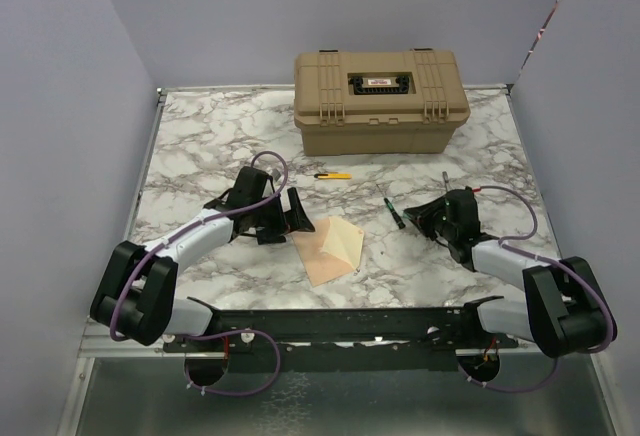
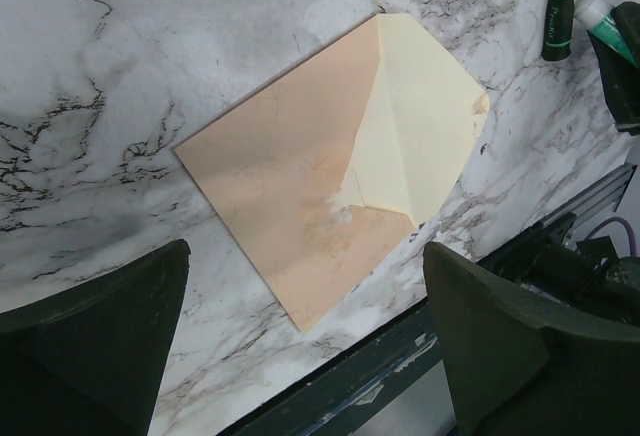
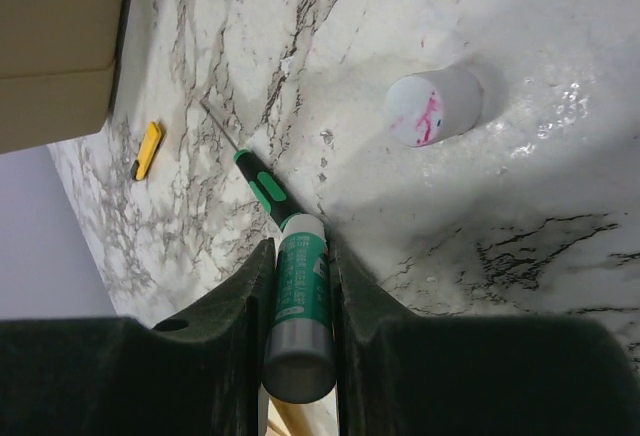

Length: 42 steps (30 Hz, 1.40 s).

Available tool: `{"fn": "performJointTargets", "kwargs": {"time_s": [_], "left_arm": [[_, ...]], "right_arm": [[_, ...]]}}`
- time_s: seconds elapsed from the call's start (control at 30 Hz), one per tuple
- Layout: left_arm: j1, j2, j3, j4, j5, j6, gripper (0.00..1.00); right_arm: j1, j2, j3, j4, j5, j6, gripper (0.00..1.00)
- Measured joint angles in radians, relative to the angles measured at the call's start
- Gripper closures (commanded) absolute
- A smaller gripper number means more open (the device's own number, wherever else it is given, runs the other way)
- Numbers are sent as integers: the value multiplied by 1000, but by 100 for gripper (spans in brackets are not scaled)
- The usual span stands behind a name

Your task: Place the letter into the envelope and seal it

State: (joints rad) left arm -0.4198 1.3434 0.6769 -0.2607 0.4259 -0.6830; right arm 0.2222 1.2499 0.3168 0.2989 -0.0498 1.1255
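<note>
The envelope (image 1: 322,248) lies flat on the marble table, peach-tan with its pale yellow flap (image 2: 415,126) open. It lies in the middle of the left wrist view (image 2: 290,196). No separate letter sheet shows; I cannot tell whether it is inside. My left gripper (image 1: 285,218) hovers just left of the envelope, its jaws wide open and empty (image 2: 305,256). My right gripper (image 1: 413,218) is to the envelope's right and is shut on a green glue stick (image 3: 300,306) with its cap off.
The white glue cap (image 3: 432,104) lies on the table beyond the right gripper. A green-handled screwdriver (image 1: 392,206) and a small yellow tool (image 1: 333,175) lie mid-table. A tan toolbox (image 1: 380,101) stands at the back. The table's dark front rail (image 1: 340,321) runs close below the envelope.
</note>
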Motion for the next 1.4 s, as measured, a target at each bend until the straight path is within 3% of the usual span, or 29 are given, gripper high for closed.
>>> {"fn": "performJointTargets", "kwargs": {"time_s": [0.13,0.3,0.4,0.8,0.93,1.0,1.1,1.23,1.4], "left_arm": [[0,6,2,-1,0,1,1],[0,18,2,-4,0,1,1],[0,18,2,-4,0,3,1],[0,18,2,-4,0,8,1],[0,18,6,-7,0,8,6],[0,18,13,-10,0,9,12],[0,18,20,-10,0,12,30],[0,18,21,-10,3,16,51],[0,18,23,-9,21,30,72]], "right_arm": [[-2,8,-15,23,10,0,75],[-2,18,-26,24,14,11,49],[-2,5,-25,6,29,28,39],[-3,-207,49,-445,204,18,34],[-4,-240,89,-563,261,-24,34],[-4,-243,119,-615,281,-58,34],[-6,-237,167,-655,297,-115,41],[-6,-208,253,-682,280,-225,60],[-5,-195,280,-605,86,-323,82]]}}
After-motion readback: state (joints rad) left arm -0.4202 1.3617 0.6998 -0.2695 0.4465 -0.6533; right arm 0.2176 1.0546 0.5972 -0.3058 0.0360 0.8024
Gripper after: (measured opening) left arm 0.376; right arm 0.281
